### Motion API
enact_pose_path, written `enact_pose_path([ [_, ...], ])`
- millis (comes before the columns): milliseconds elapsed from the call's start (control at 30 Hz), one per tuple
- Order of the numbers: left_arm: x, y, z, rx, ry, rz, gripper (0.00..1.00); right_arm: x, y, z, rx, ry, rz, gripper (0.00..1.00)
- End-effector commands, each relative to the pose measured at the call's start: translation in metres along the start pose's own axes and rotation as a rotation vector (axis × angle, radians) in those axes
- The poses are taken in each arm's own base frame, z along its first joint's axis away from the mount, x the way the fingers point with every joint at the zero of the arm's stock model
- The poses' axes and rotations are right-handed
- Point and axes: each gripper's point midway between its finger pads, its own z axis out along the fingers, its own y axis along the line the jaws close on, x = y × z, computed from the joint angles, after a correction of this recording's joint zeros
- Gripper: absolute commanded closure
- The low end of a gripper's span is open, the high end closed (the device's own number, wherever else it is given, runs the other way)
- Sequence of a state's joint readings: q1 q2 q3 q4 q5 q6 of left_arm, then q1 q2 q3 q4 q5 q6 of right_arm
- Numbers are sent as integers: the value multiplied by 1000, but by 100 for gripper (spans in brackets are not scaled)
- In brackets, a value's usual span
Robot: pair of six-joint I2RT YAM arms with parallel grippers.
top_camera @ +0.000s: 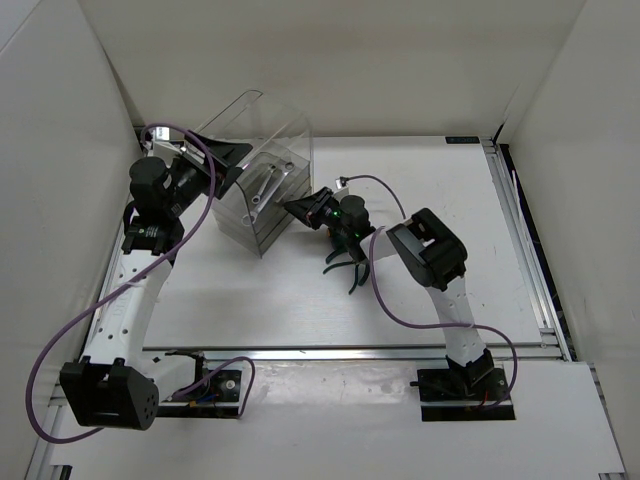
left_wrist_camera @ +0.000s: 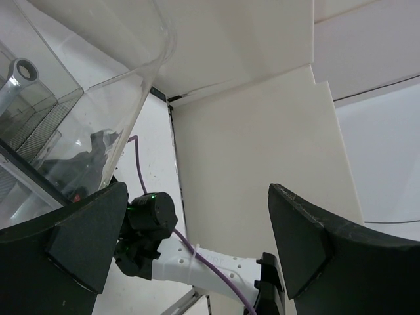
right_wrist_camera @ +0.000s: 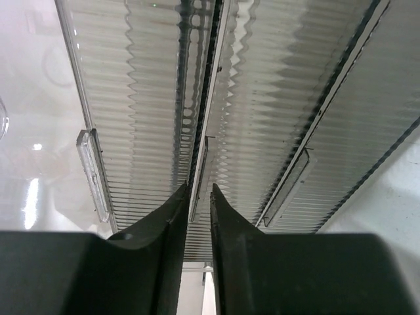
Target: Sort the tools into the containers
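Left gripper (left_wrist_camera: 197, 193): jaws fully apart, nothing between them. Its fingers (left_wrist_camera: 82, 243) are matte black wedges with blunt tips. It sits at the left flank of the cabinet (top_camera: 262, 205). One finger is close to the curved wall, but I can't tell if they touch.

The cabinet stands on the white table (top_camera: 250, 300), left of centre and turned at an angle to the table edges. Its shell (left_wrist_camera: 98, 79) is thin, glossy clear plastic, tall, with a rounded rim. It reflects a lot, so the inside reads poorly.

Wrenches (top_camera: 264, 186): two slim, bright silver bars lying side by side in the top of the cabinet, seen through the plastic. The left wrist view catches one ring end through the shell, a polished metal loop.

Drawers (right_wrist_camera: 144, 98): clear fronts with fine ribbing, stacked close together, dark seams between them. Each front carries a narrow clear pull tab.

Right gripper (right_wrist_camera: 199, 191): pressed up against the drawer fronts on the cabinet's right face. Its jaws are nearly together with only a thin slit left. The drawer handle (right_wrist_camera: 201, 164) of the middle front runs straight down into that slit, so it looks pinched on the tab. The black finger faces are smooth and taper to the tips.

Pliers (top_camera: 345, 268): on the table below the right wrist, well apart from the cabinet. They are small, with dark green curved handles splayed apart.

A purple cable (top_camera: 400, 312) loops off the right arm onto the table.
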State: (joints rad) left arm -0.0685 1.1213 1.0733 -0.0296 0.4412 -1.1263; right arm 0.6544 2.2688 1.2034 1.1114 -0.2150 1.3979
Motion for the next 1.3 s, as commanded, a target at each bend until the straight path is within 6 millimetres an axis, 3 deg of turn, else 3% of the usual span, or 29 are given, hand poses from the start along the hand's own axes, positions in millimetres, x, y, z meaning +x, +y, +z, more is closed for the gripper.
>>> enact_pose_path([
  [0, 6, 14, -3, -43, 15, -9, 1, -9, 22, 9, -84, -36, -14, 76],
  [167, 8, 16, -3, -45, 20, -14, 1, -11, 21, 13, -85, -43, -5, 78],
  [367, 10, 18, -3, -47, 27, -20, 1, -12, 24, 19, -86, -36, 16, 91],
  [633, 12, 21, -4, -54, 30, -28, 1, -18, 20, 10, -55, -51, 33, 97],
  [1033, 10, 23, -1, -47, 11, -46, 1, -31, 15, -27, -9, -76, 20, 100],
  [1267, 9, 27, 1, -51, 1, -58, 1, -26, 5, -55, 23, -55, 32, 100],
])
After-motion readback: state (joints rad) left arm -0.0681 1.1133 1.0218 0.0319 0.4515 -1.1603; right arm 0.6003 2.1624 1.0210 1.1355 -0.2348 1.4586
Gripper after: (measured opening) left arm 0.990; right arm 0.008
